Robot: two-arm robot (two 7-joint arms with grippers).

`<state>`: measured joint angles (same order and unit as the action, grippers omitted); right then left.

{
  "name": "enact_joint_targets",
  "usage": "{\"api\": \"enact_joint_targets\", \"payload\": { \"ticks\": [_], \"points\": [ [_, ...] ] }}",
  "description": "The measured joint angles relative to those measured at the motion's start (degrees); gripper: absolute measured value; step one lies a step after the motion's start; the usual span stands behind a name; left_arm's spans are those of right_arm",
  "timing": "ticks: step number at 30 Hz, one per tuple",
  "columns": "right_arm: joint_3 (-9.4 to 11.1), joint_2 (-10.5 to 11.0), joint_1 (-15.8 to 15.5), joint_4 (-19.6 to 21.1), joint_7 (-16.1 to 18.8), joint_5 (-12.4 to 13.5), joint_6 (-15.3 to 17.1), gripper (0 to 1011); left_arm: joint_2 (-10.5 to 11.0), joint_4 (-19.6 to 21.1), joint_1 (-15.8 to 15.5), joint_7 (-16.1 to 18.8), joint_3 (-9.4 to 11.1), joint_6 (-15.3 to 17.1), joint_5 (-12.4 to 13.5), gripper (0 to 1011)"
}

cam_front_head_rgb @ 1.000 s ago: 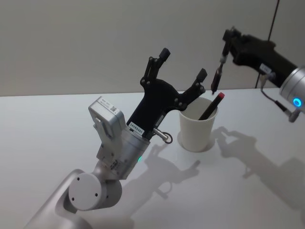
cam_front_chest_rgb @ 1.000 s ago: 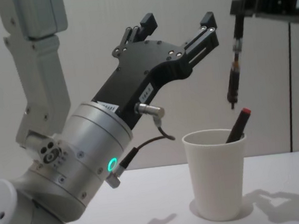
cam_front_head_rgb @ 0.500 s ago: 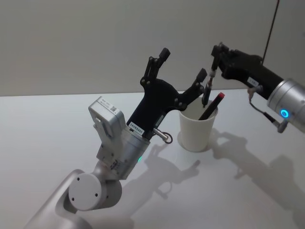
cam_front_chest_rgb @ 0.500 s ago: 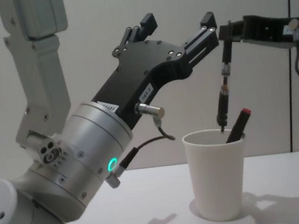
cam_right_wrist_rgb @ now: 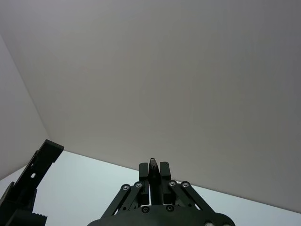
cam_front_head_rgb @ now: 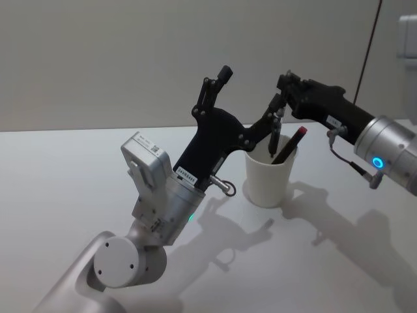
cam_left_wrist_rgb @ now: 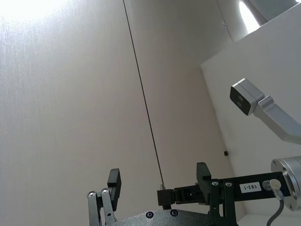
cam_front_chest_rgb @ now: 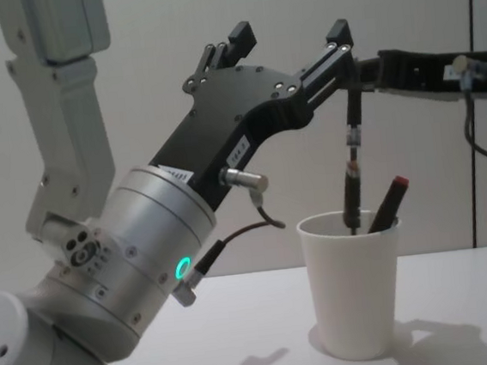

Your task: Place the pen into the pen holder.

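Now right end effector (cam_front_head_rgb: 281, 111) pinching pen (cam_front_chest_rgb: 352, 168) upright, tip inside pen holder (cam_front_chest_rgb: 353, 284), left end effector (cam_front_chest_rgb: 290, 36) spread wide, empty

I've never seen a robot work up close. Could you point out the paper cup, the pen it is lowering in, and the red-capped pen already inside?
pen holder (cam_front_chest_rgb: 353, 293): chest view, front wall of the white cup.
pen (cam_front_chest_rgb: 350, 191): chest view, dark lower barrel above the rim.
red-capped pen (cam_front_chest_rgb: 392, 197): chest view, upper shaft below the red cap.

Left claw (cam_front_head_rgb: 251, 88): raised on its bent arm, fingers spread wide, holding nothing. Right claw (cam_front_head_rgb: 281, 98): reaching in from the right on an outstretched arm, fingers closed, gripping the pen (cam_front_head_rgb: 276, 130).
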<state>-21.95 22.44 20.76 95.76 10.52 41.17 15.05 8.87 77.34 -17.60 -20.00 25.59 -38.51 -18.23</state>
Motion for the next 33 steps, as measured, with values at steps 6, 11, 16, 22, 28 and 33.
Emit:
{"api": "enact_joint_targets", "payload": {
  "ticks": [6,11,16,22,28,33],
  "points": [
    [-0.18,-0.19,0.03,-0.23,0.22,-0.16,0.16,278,0.0,0.0,0.0,0.0,0.0,0.0,0.0,1001],
    [-0.28,-0.28,0.05,-0.36,0.32,-0.25,0.27,464,0.0,0.0,0.0,0.0,0.0,0.0,0.0,1001],
    [-0.35,-0.36,0.07,-0.45,0.4,-0.29,0.34,605,0.0,0.0,0.0,0.0,0.0,0.0,0.0,1001],
    [-0.4,-0.4,0.08,-0.51,0.45,-0.34,0.39,804,0.0,0.0,0.0,0.0,0.0,0.0,0.0,1001],
    [-0.42,-0.41,0.1,-0.52,0.49,-0.36,0.38,957,0.0,0.0,0.0,0.0,0.0,0.0,0.0,1001],
    [-0.1,-0.23,0.22,0.05,0.19,-0.36,-0.21,1001,0.0,0.0,0.0,0.0,0.0,0.0,0.0,1001]
  ]
}}
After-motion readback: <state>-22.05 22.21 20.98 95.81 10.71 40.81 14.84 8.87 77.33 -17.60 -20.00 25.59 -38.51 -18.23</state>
